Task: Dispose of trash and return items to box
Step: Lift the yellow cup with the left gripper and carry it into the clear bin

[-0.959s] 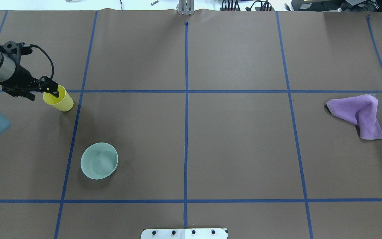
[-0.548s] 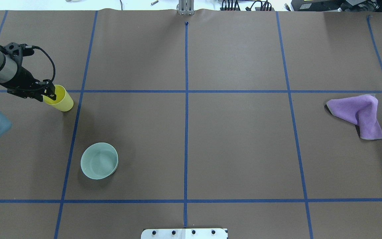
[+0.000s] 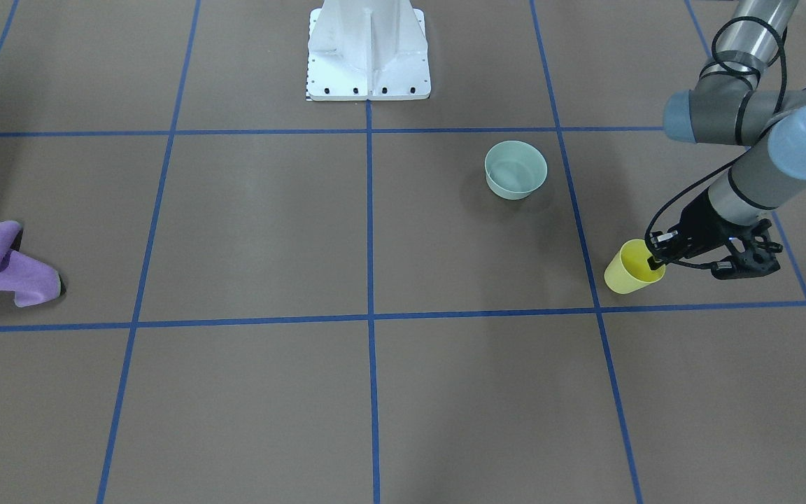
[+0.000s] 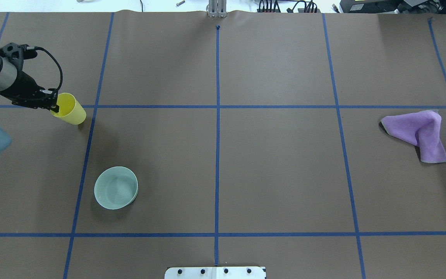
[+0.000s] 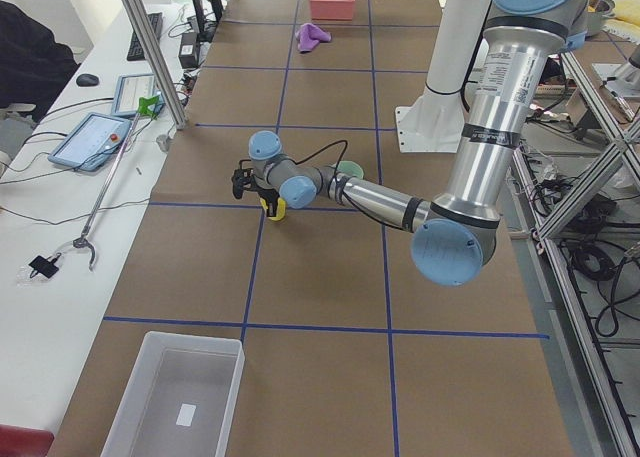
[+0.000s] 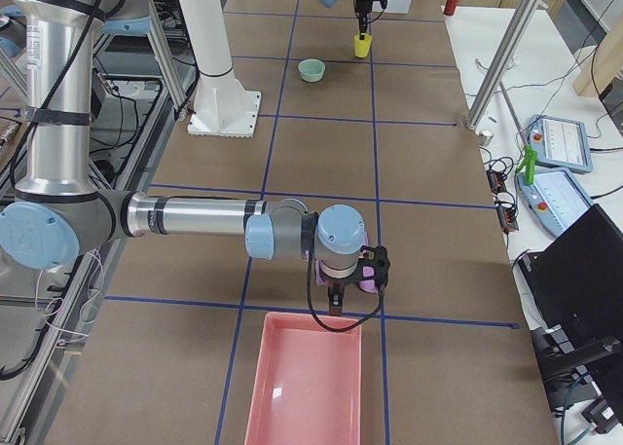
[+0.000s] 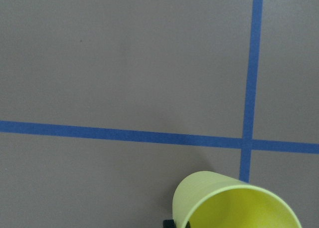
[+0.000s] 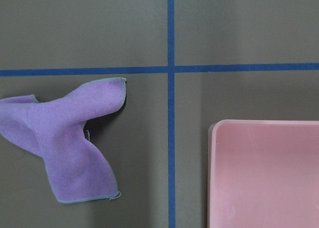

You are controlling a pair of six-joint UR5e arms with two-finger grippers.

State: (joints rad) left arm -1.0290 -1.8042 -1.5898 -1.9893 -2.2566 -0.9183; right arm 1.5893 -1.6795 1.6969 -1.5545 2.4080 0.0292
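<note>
A yellow cup hangs about upright just above the table at the left, its mouth up. My left gripper is shut on its rim, one finger inside and one outside. The cup also shows in the front view, with the left gripper on it, and at the bottom of the left wrist view. A purple cloth lies crumpled at the right, next to a pink bin. My right gripper hovers over the cloth; I cannot tell whether it is open or shut.
A pale green bowl stands upright nearer the robot than the cup. A clear plastic bin sits on the table's left end. The pink bin sits at the right end. The white robot base stands at mid-table.
My left gripper has closed on the yellow cup. The cup has barely moved. The bowl and cloth have not moved.
</note>
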